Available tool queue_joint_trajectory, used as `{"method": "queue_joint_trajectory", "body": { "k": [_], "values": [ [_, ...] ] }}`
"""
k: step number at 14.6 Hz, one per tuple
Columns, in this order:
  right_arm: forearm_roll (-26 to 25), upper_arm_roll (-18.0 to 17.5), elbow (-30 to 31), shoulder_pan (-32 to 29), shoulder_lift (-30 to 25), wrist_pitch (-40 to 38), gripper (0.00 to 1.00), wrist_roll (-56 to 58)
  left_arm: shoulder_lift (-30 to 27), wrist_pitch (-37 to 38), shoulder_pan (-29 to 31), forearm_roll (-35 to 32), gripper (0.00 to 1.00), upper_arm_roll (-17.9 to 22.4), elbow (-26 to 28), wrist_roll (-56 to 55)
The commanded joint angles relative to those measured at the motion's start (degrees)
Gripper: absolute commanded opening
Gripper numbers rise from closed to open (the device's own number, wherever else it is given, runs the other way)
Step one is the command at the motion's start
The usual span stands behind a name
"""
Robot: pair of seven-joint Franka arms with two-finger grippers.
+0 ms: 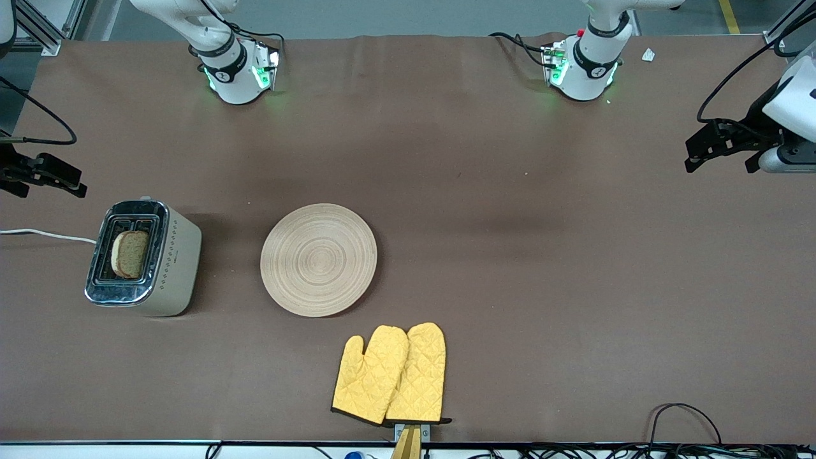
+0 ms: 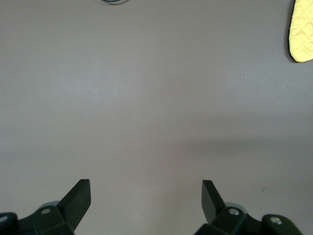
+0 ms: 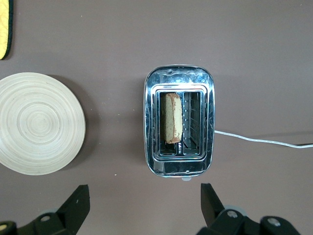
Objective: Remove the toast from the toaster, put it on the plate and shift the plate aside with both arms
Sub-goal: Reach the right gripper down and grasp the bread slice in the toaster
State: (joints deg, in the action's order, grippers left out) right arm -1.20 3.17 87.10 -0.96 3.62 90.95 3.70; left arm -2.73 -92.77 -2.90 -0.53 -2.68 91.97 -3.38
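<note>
The toast stands upright in one slot of a chrome and beige toaster toward the right arm's end of the table. It also shows in the right wrist view. The round light-wood plate lies bare beside the toaster, mid-table, and also shows in the right wrist view. My right gripper is open and empty in the air, over the table beside the toaster. My left gripper is open and empty over bare table at the left arm's end.
Two yellow quilted oven mitts lie nearer the front camera than the plate, by the table edge. A white cord runs from the toaster off the table's end. Brown table cloth covers the table.
</note>
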Motion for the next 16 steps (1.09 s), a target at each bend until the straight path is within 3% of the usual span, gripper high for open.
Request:
{"method": "queue_joint_trajectory", "body": {
  "k": [1, 5, 8, 13, 16],
  "values": [
    [-0.7, -0.6, 1.4, -0.6, -1.3, 0.4, 1.0, 0.7, 0.4, 0.5, 1.0, -0.8, 1.0, 0.1, -1.3, 0.2],
    [-0.5, -0.4, 1.4, -1.1, -0.8, 0.5, 1.0, 0.9, 0.6, 0.6, 1.0, -0.8, 1.0, 0.0, -1.7, -0.1],
    [-0.3, -0.4, 2.5, -2.9, 4.4, 2.6, 1.0, 0.9, 0.6, 0.7, 1.0, -0.8, 1.0, 0.0, -1.7, 0.0],
    [-0.1, -0.5, 13.4, -5.1, 8.3, 18.4, 1.0, 1.0, 0.6, 0.7, 1.1, -0.7, 1.0, 0.0, -1.5, -0.2],
    [0.0, -0.5, 13.8, -4.8, 11.8, 21.3, 1.0, 1.2, 0.6, 0.7, 1.1, -0.7, 1.0, 0.0, -1.4, -0.1]
  ]
}}
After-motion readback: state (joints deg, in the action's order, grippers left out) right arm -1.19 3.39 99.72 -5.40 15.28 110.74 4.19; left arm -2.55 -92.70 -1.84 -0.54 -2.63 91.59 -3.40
